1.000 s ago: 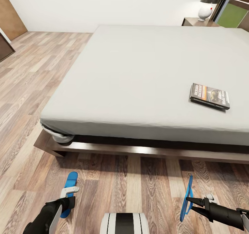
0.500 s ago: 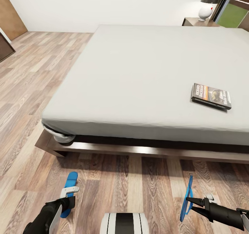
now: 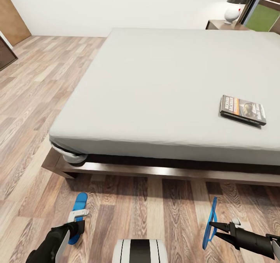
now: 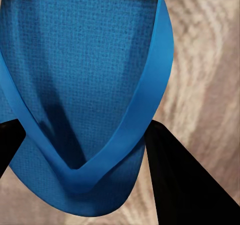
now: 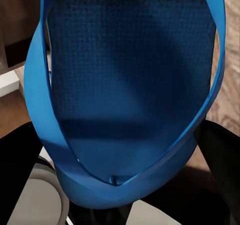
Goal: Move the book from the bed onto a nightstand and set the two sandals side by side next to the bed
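1 sandal point(image 3: 210, 223) per tool

We note book point(image 3: 243, 109) flat on bed point(image 3: 155, 84), near its front edge. Blue sandals: L one point(image 3: 77, 215) level, R one point(image 3: 210, 223) edge-up, both above floor.

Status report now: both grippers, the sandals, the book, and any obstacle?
Left gripper shut on left sandal, right gripper shut on right sandal. Book lying on bed. Floor by the bed open.
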You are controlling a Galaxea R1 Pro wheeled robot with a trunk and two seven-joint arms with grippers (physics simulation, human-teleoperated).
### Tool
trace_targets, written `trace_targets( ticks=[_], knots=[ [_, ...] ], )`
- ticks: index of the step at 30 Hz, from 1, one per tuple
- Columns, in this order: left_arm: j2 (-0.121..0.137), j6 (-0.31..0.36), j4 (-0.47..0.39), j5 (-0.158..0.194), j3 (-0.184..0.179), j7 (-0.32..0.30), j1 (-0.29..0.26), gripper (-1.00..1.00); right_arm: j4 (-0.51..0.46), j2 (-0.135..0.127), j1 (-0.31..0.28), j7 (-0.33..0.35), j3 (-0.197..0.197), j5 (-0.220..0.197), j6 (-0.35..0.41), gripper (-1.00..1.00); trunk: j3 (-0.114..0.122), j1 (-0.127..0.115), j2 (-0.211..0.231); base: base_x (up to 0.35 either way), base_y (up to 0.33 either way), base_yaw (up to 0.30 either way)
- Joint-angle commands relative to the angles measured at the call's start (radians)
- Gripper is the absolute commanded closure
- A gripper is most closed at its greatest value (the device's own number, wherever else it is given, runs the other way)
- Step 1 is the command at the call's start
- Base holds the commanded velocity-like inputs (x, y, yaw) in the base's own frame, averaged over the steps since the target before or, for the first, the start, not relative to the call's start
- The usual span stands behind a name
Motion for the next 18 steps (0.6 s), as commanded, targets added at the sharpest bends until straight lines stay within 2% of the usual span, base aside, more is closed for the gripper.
trace_targets(
  ticks=[1, 7, 11, 18],
  knots=[
    [-0.001, 0.005, -0.002, -0.013, 0.005, -0.012, 0.000, 1.00, 0.000, 0.000, -0.001, 0.001, 0.000, -0.003, 0.007, 1.00, -0.001, 0.000, 0.000, 0.017, 0.009, 0.000],
    [-0.002, 0.005, -0.002, -0.013, 0.005, -0.013, 0.000, 1.00, 0.000, 0.000, -0.001, 0.001, 0.000, -0.003, 0.007, 1.00, -0.001, 0.000, 0.000, 0.004, 0.002, 0.000],
    [-0.002, 0.006, -0.002, -0.013, 0.005, -0.013, 0.000, 1.00, 0.000, 0.000, 0.000, 0.001, 0.000, -0.003, 0.008, 1.00, -0.016, 0.002, -0.001, 0.000, 0.000, 0.000],
    [-0.002, 0.006, -0.002, -0.013, 0.005, -0.013, 0.000, 1.00, 0.000, 0.000, 0.000, 0.001, 0.000, -0.003, 0.008, 1.00, -0.016, 0.002, -0.001, 0.000, 0.000, 0.000]
  ],
)
